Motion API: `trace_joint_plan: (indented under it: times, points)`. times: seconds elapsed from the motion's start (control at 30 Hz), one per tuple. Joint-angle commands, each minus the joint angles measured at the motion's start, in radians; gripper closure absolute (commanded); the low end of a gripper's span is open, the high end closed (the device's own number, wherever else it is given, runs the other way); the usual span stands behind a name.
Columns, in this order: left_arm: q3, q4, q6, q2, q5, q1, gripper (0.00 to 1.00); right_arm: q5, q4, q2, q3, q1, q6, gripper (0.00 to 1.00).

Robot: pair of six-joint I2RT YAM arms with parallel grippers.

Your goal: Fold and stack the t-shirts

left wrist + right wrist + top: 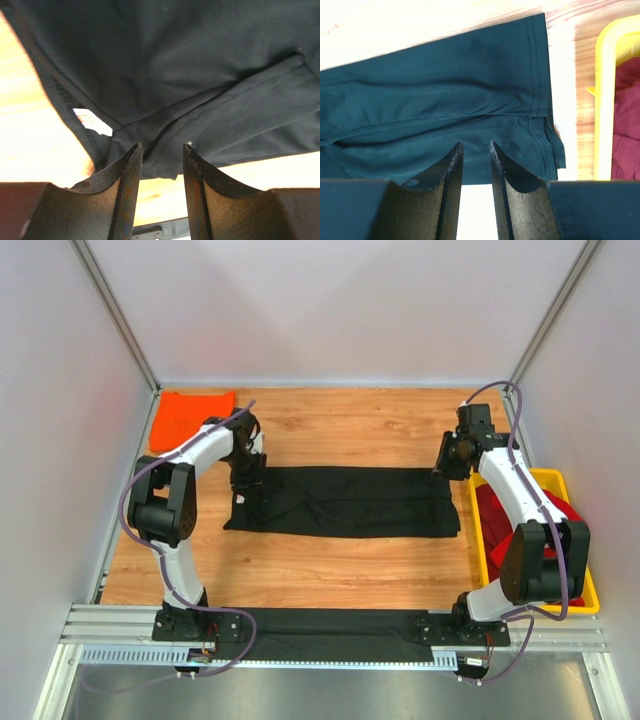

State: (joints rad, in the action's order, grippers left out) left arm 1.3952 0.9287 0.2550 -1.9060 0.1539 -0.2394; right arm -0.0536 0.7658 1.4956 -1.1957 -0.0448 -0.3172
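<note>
Black cloth fills the middle of your overhead view: the black t-shirt [345, 502] lies as a long flat band across the wooden table [330, 570]. Its left end is partly hidden under the left gripper [245, 483], and the right gripper [447, 455] hangs at its far right corner. The orange t-shirt [192, 418] sits folded in the far left corner, well apart. The red t-shirts [490, 530] are largely covered by the right arm in the yellow tray [550, 475]. Bare wood lies open on both long sides of the band. From your left wrist, the textured fingers [125, 185] stand partly apart, gripping nothing, just over a stitched hem; a pale patch beside it is too washed-out to identify. From your right wrist, the ribbed fingers [451, 175] leave a narrow gap with nothing in it, above the smooth doubled hem, with the tray's rim cut off at right.
</note>
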Motion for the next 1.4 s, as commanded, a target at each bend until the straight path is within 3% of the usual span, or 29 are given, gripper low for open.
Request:
trace_joint_plan:
  times: [0.0, 0.33, 0.8, 1.13, 1.37]
  points:
    - [-0.024, -0.013, -0.013, 0.031, 0.071, 0.003, 0.55, 0.006, -0.011, -0.037, -0.035, -0.003, 0.001, 0.7]
    - [-0.077, -0.033, -0.013, 0.073, 0.136, 0.003, 0.58, 0.004, -0.008, -0.054, -0.025, -0.003, -0.005, 0.7]
    - [-0.16, -0.126, 0.013, 0.162, 0.355, -0.02, 0.58, -0.003, -0.005, -0.074, -0.013, -0.003, -0.006, 0.7]
    - [-0.162, -0.126, 0.026, 0.174, 0.349, -0.029, 0.58, -0.031, 0.0, -0.072, -0.024, -0.009, -0.006, 0.69]
    - [-0.137, -0.1, 0.003, 0.151, 0.179, -0.047, 0.58, -0.023, 0.007, -0.08, -0.03, -0.015, -0.008, 0.69]
